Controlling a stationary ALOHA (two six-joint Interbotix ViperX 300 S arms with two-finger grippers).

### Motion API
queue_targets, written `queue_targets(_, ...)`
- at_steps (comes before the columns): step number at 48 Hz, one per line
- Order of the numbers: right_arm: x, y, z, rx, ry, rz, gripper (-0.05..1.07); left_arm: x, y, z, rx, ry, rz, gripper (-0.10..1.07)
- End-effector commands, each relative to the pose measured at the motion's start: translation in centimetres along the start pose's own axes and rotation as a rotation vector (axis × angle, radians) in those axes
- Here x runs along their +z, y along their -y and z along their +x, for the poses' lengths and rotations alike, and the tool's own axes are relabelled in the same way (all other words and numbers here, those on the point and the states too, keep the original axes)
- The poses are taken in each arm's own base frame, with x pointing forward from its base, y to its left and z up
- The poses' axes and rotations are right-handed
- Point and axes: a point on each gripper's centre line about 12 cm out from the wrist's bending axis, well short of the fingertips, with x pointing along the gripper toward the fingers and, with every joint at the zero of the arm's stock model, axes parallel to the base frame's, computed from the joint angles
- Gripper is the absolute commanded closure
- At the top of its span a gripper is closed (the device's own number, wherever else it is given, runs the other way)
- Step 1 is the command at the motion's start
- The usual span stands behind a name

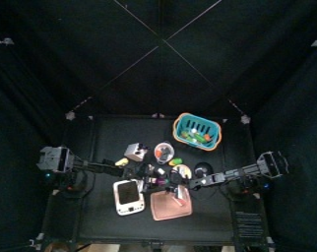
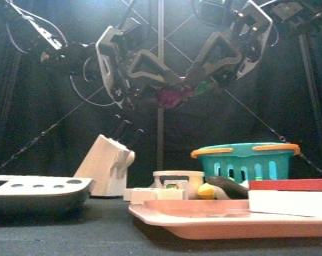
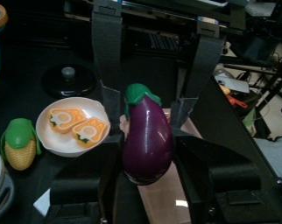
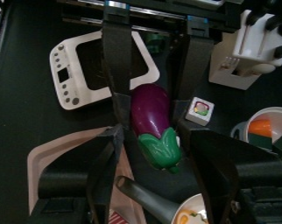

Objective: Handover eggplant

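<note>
A purple eggplant (image 3: pixel 147 140) with a green cap hangs in the air between my two grippers above the table's middle (image 1: pixel 166 174); it also shows in the front view (image 2: pixel 173 96). My left gripper (image 3: pixel 147 179) is shut on its rounded purple end. My right gripper (image 4: pixel 162 147) is open around the green cap end, with a gap on one side of the cap. Both arms meet at the centre, high over the pink tray (image 2: pixel 191 216).
A teal basket (image 1: pixel 197 129) stands at the back right. A white cooktop (image 1: pixel 126 195) and the pink tray (image 1: pixel 172 205) lie at the front. A frying pan of orange slices, a corn cob (image 3: pixel 18 144) and a white block (image 2: pixel 108 165) are below the grippers.
</note>
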Motion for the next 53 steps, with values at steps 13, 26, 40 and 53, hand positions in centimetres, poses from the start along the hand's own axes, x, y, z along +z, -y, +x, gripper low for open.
queue_targets(13,0.9,0.5,-0.4,-0.010,0.025,0.020,0.34,1.0,0.1,0.1,-0.005,0.030,0.006,0.35)
queue_targets(26,0.8,0.8,-0.4,-0.018,0.024,0.023,0.40,0.9,0.1,0.1,-0.004,0.027,0.006,0.30)
queue_targets(40,0.3,1.0,-0.5,-0.021,0.012,0.023,0.40,0.7,0.0,0.1,-0.004,0.022,0.005,0.03)
queue_targets(53,0.0,1.4,-0.5,-0.037,0.004,0.039,0.40,0.7,0.0,0.1,-0.004,0.024,0.005,-0.05)
